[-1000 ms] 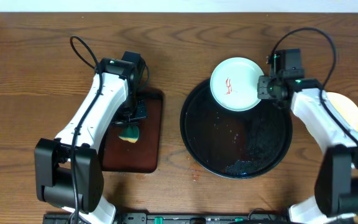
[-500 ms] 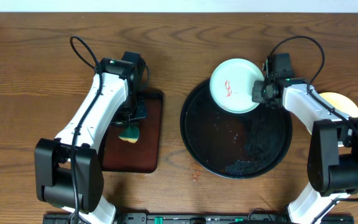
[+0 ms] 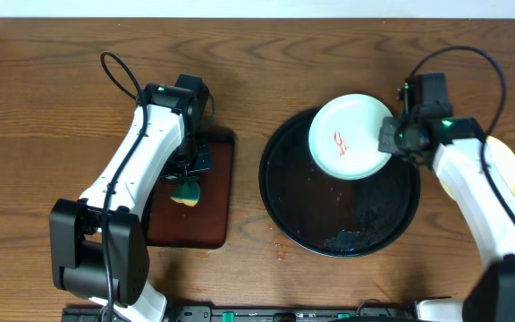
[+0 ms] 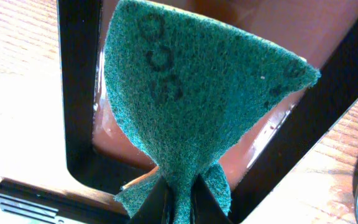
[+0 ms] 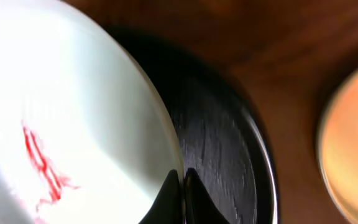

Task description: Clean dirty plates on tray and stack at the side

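The large round glossy black tray (image 3: 280, 210) lies on the brown wooden counter (image 3: 61, 80). A small round white plate (image 3: 350, 137) with a red smear (image 3: 340, 143) near its middle is at the tray's far side, its edge overlapping the tray's far rim. The right arm's fingers (image 5: 174, 191) are drawn narrow onto this plate's rim, on the side toward the tray's right edge. The plate is lifted clear of the tray. Just right of the tray, on the counter, lies a small round pale yellow plate (image 3: 506, 159), partly hidden under the right arm. Left of the black tray lies a smaller dark-brown rectangular tray (image 3: 215, 210). Over it the left arm's fingers (image 4: 161, 199) pinch a green scouring sponge (image 4: 191, 106) with a yellow layer, its green face fanning out from the tips. Pale, shiny specks (image 3: 340, 240) mark the black tray's floor toward its near rim.
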`<state>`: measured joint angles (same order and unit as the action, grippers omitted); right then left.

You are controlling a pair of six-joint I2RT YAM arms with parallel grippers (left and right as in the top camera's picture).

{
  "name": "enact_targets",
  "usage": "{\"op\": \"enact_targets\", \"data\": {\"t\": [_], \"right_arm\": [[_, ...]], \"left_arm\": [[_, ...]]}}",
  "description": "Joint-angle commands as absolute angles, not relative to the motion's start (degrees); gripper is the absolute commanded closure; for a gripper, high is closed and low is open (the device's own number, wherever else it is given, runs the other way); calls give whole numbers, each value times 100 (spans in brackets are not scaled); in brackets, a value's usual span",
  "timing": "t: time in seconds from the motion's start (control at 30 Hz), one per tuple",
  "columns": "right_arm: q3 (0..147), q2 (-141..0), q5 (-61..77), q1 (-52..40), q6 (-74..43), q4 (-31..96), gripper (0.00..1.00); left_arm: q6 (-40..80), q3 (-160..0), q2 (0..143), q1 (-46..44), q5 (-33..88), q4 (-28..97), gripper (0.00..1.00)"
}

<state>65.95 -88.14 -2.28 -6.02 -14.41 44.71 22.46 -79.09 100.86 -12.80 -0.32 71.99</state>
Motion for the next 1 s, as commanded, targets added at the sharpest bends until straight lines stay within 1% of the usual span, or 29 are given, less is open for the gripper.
{"op": "enact_targets", "data": {"t": [0.0, 0.1, 0.2, 0.3, 0.43, 0.47, 0.5, 0.53, 0.57, 0.63, 0.73, 0.97], "right_arm": [[6576, -8853, 255, -622, -1413, 4923, 99], [6460, -8917, 458, -657, -1527, 5413, 99], [6226, -8921, 460, -733, -1935, 5522, 99], [5924, -8921, 454, -766, -2456, 5369, 99], [5317, -8921, 484, -766, -3173, 4812, 99], [5201, -8921, 563, -766, -3214, 4705, 96], [5124, -8921, 676, -766, -3166, 4615, 82], [5094, -8921, 792, -764, -2910, 4556, 73], [5105, -8921, 871, -757, -2495, 4508, 66], [5188, -8917, 998, -751, -1470, 4464, 63], [5260, -8917, 814, -749, -696, 4427, 62], [5221, -8927, 303, -749, -652, 3933, 70]], "left_arm": [[2209, -7898, 10071, -1249, -62, 7242, 93], [2206, -7898, 10022, -1249, -62, 7266, 93], [2206, -7898, 9942, -1249, -62, 7301, 92], [2206, -7898, 9806, -1249, -62, 7319, 92], [2204, -7898, 9531, -1249, -62, 7299, 93], [2198, -7898, 9465, -1249, -64, 7299, 93], [2156, -7898, 9404, -1249, -62, 7299, 93], [2112, -7898, 9345, -1249, -62, 7303, 92], [2071, -7898, 9284, -1249, -62, 7321, 93], [2056, -7898, 9196, -1249, -62, 7336, 93], [2058, -7898, 9137, -1249, -62, 7334, 92], [2060, -7896, 9139, -1249, -62, 7185, 92]]}}
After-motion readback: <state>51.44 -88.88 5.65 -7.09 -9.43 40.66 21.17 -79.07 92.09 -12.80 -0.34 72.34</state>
